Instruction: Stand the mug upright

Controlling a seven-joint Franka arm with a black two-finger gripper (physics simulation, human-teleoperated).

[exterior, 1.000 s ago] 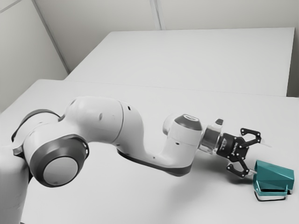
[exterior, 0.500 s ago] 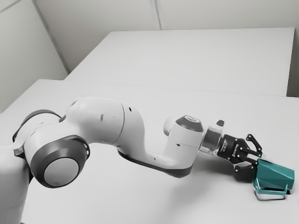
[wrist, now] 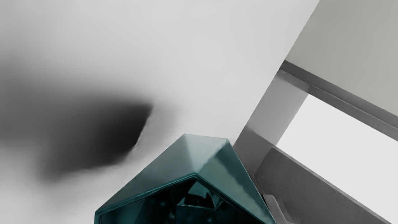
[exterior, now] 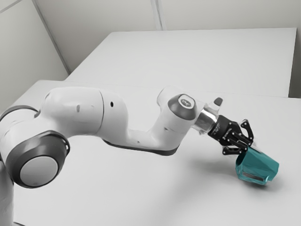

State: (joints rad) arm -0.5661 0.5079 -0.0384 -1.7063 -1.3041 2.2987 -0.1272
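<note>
Mug (exterior: 257, 165) and pincer (exterior: 248, 148), displaced: both have shifted toward the exterior view's left since the earlier frame, and the mug, now tilted, appears raised off the desk (exterior: 141, 190), its shadow (wrist: 121, 133) lying apart from it. I judge the lift begun, the turn to upright still required. My pincer is drawn nearly together, pinching the mug's wall at the rim, mouth toward the pincer.

The arm (exterior: 80, 113) has rounded, glossy white shells and dark grey joint bands (exterior: 54, 142) — then a silvery collar (exterior: 205, 121) and a black, pale-lettered gripper (exterior: 245, 149) with angular, light-pinned linkages (exterior: 245, 126).
</note>
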